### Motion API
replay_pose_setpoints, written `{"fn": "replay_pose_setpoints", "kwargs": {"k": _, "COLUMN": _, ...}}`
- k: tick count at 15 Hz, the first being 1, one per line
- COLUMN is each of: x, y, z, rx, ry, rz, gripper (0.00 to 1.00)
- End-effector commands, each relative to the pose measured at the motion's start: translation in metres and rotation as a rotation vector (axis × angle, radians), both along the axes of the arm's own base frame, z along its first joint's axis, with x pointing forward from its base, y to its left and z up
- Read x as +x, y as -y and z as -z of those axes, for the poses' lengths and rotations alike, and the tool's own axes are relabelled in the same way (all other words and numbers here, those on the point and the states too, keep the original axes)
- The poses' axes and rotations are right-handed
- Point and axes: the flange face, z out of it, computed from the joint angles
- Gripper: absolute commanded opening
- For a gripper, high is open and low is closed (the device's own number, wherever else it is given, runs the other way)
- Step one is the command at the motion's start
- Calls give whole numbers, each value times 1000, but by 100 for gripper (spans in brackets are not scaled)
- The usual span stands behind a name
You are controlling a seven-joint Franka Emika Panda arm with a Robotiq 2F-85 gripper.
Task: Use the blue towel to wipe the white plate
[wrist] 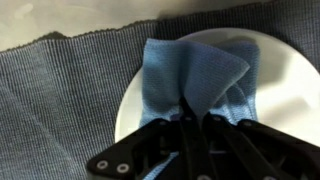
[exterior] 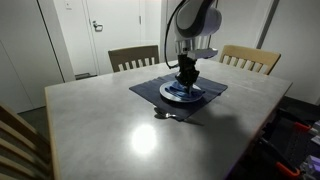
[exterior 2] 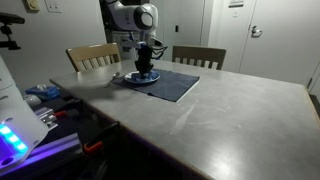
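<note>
The white plate (wrist: 270,70) lies on a dark grey placemat (wrist: 60,90). The blue towel (wrist: 195,75) is bunched on the plate. My gripper (wrist: 195,115) is shut on the towel's pinched middle and presses it down onto the plate. In both exterior views the gripper (exterior: 187,78) (exterior 2: 145,68) stands straight down over the plate (exterior: 184,94) (exterior 2: 142,79), on the placemat (exterior: 150,88) (exterior 2: 180,85).
A silver spoon (exterior: 166,115) lies on the grey table (exterior: 120,130) in front of the placemat. Wooden chairs (exterior: 133,57) (exterior: 250,58) stand behind the table. A rack with electronics (exterior 2: 30,110) stands beside the table edge.
</note>
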Motion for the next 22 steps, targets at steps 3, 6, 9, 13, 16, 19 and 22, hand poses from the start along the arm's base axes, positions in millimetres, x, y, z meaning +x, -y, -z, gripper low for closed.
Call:
{"fn": "replay_pose_setpoints", "kwargs": {"k": 3, "x": -2, "y": 28, "z": 46, "rx": -120, "ry": -16, "rz": 254, "gripper": 2}}
{"fn": "replay_pose_setpoints", "kwargs": {"k": 6, "x": 7, "y": 22, "z": 43, "rx": -96, "ry": 26, "rz": 282, "gripper": 2}}
{"fn": "replay_pose_setpoints", "kwargs": {"k": 9, "x": 22, "y": 13, "z": 34, "rx": -42, "ry": 155, "rz": 212, "gripper": 2}}
{"fn": "replay_pose_setpoints", "kwargs": {"k": 13, "x": 39, "y": -1, "z": 26, "rx": 31, "ry": 301, "rz": 88, "gripper": 2}}
{"fn": "replay_pose_setpoints", "kwargs": {"k": 16, "x": 39, "y": -18, "z": 24, "rx": 130, "ry": 272, "rz": -61, "gripper": 2}}
{"fn": "replay_pose_setpoints", "kwargs": {"k": 19, "x": 34, "y": -28, "z": 25, "rx": 203, "ry": 245, "rz": -201, "gripper": 2}}
{"fn": "replay_pose_setpoints", "kwargs": {"k": 22, "x": 24, "y": -27, "z": 27, "rx": 223, "ry": 161, "rz": -302, "gripper": 2}}
